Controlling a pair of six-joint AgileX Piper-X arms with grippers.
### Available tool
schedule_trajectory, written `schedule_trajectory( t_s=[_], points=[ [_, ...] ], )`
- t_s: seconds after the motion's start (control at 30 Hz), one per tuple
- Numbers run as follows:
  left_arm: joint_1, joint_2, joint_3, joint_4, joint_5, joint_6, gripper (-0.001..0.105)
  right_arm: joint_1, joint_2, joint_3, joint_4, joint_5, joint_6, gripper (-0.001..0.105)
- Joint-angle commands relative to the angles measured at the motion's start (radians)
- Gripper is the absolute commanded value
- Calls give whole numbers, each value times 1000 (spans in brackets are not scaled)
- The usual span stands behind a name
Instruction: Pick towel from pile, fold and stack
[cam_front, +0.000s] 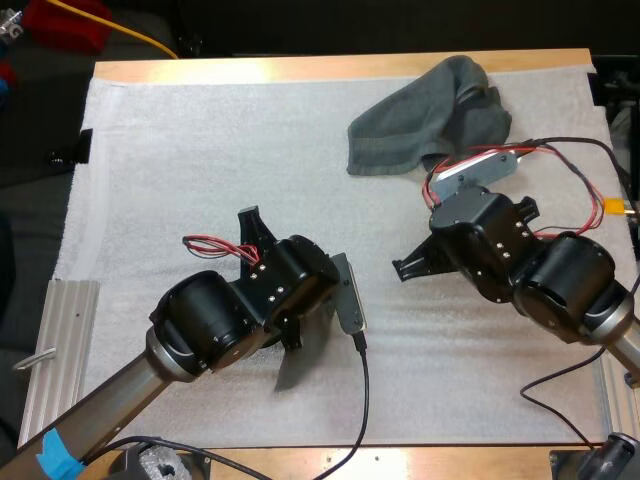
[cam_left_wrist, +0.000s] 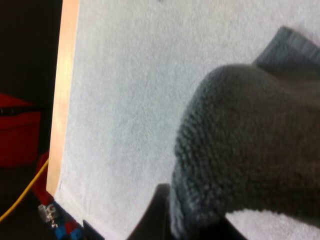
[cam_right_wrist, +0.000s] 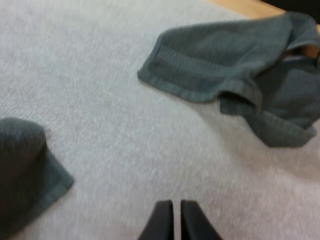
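A crumpled dark grey-green towel (cam_front: 430, 118) lies at the far right of the white mat (cam_front: 200, 160); it is also in the right wrist view (cam_right_wrist: 235, 65), ahead of my right gripper. My right gripper (cam_front: 410, 268) (cam_right_wrist: 176, 220) hovers over bare mat near that towel, its fingers shut with nothing between them. A second towel (cam_left_wrist: 240, 150) bulges up close over my left gripper (cam_left_wrist: 185, 225), which is shut on it, one black finger (cam_left_wrist: 156, 215) showing at its edge. That towel (cam_right_wrist: 25, 170) (cam_front: 290, 372) hangs above the mat, mostly hidden under my left arm.
A metal rail (cam_front: 60, 340) lies at the table's front left. A red object (cam_front: 70, 22) and a yellow cable (cam_front: 140, 35) sit beyond the far left corner. The wooden table edge (cam_left_wrist: 62, 100) runs beside the mat.
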Motion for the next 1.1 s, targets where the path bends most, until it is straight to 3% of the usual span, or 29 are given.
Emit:
schedule_trajectory(
  t_s=[0.0, 0.13, 0.3, 0.4, 0.5, 0.63, 0.93, 1.07],
  points=[
    [-7, -12, -11, 25, -11, 6, 0, 5, -8, -10, 37, 2, -31, 1],
    [-7, -12, -11, 34, -11, 6, 0, 5, -8, -10, 116, -67, -64, 11],
    [-7, -12, -11, 28, -11, -16, 0, 5, -23, -10, 172, -218, -124, 36],
    [-7, -12, -11, 27, -14, -16, 0, 5, -42, -9, 175, -254, -142, 49],
    [-7, -12, -11, 12, -32, -16, 0, 5, -62, -9, 175, -310, -159, 55],
    [5, -12, -11, -30, -27, -65, 0, 5, -84, -7, 180, -330, -179, 55],
    [128, 33, -11, -58, 215, -240, 0, 5, -122, -1, 179, -356, -211, 55],
    [153, 99, -11, -61, 360, -295, 0, 5, -153, 61, 170, -374, -226, 55]
  ],
)
